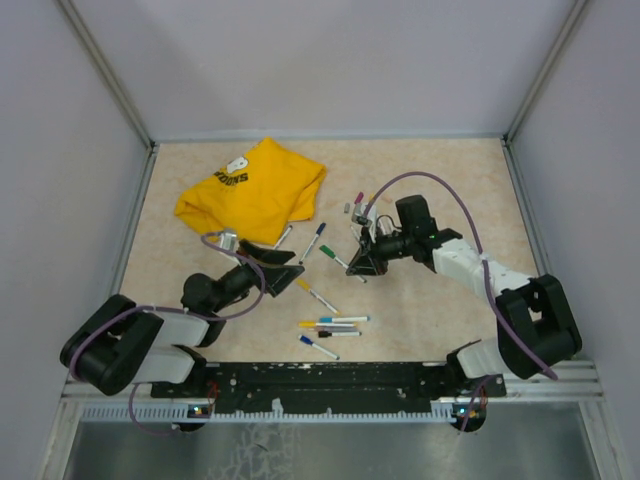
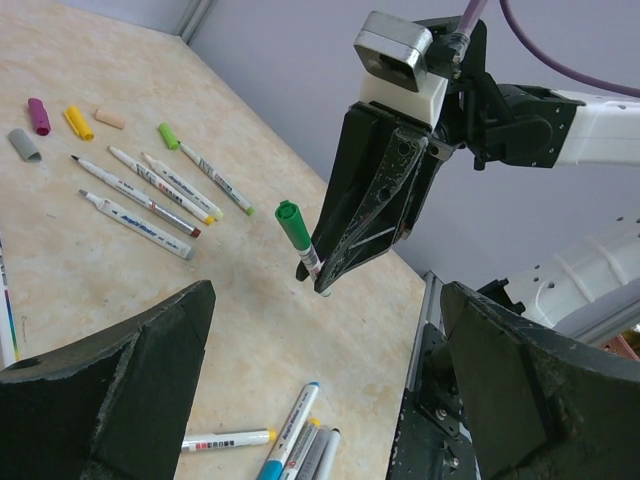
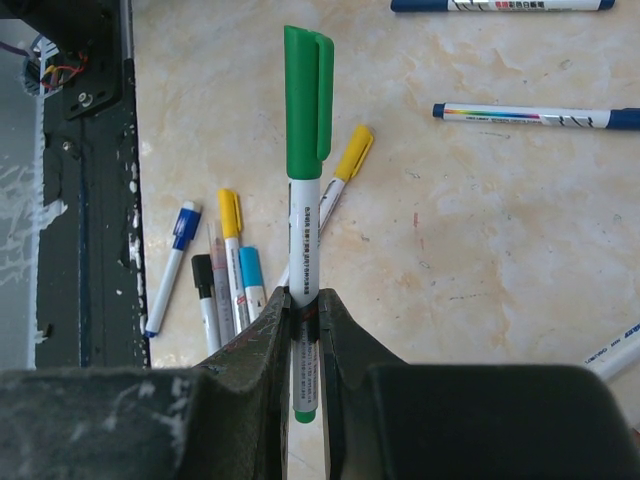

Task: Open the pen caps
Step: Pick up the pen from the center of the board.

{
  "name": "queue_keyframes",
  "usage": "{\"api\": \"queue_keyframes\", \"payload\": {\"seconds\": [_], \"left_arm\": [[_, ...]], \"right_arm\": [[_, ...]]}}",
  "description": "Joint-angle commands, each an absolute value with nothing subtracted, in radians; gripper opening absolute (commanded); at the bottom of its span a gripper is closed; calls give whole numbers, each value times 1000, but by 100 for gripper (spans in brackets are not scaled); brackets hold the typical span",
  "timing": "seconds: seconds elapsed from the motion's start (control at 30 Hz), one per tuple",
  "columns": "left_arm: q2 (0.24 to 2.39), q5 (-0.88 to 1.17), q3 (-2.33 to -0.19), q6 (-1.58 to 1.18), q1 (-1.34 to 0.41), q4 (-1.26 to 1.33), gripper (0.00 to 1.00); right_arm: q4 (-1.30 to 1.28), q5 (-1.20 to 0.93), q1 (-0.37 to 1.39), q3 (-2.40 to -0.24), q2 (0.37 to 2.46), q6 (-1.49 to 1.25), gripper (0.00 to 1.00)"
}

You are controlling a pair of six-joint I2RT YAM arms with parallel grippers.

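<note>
Right gripper (image 3: 305, 320): closed tight on the green pen (image 3: 304, 240), pinching the white barrel low down, near the tail.
Why held so: my guess is the low pinch leaves the whole green cap (image 3: 307, 100) free for the other arm to take.
Left gripper (image 1: 285, 272): spread wide and holding nothing. It sits at about nine o'clock from the pen, mouth turned toward it.
Next move, as I judge it: the open fingers close on the cap and pull straight along the barrel (a crooked pull could lever the pen out of the pinch).
Cap: smooth glossy plastic, a stubby tube with a flat clip down one side.
Barrel: slim, white, printed with small lettering.
Loose caps (image 2: 38, 115): purple, yellow, peach and grey, lying beside some uncapped pens (image 2: 140, 210) at one o'clock from the right gripper.
Waiting pens (image 1: 330, 328): a small heap with caps on, at six o'clock on the table (image 1: 430, 180).
Table: pale, marbled, matte.
Yellow shirt (image 1: 250, 190): soft and crumpled, at ten o'clock.
</note>
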State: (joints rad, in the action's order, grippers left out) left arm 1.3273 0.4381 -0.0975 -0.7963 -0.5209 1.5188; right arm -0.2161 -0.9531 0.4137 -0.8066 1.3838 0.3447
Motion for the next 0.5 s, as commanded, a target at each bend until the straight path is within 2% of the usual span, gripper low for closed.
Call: {"api": "queue_keyframes", "payload": {"seconds": [0.0, 0.47], "left_arm": [[1309, 452, -118, -789, -516, 1596, 100], [1314, 470, -139, -758, -515, 1591, 99]], "right_arm": [[-178, -987, 405, -859, 1387, 331, 0], [-169, -998, 405, -861, 1396, 308, 0]]}}
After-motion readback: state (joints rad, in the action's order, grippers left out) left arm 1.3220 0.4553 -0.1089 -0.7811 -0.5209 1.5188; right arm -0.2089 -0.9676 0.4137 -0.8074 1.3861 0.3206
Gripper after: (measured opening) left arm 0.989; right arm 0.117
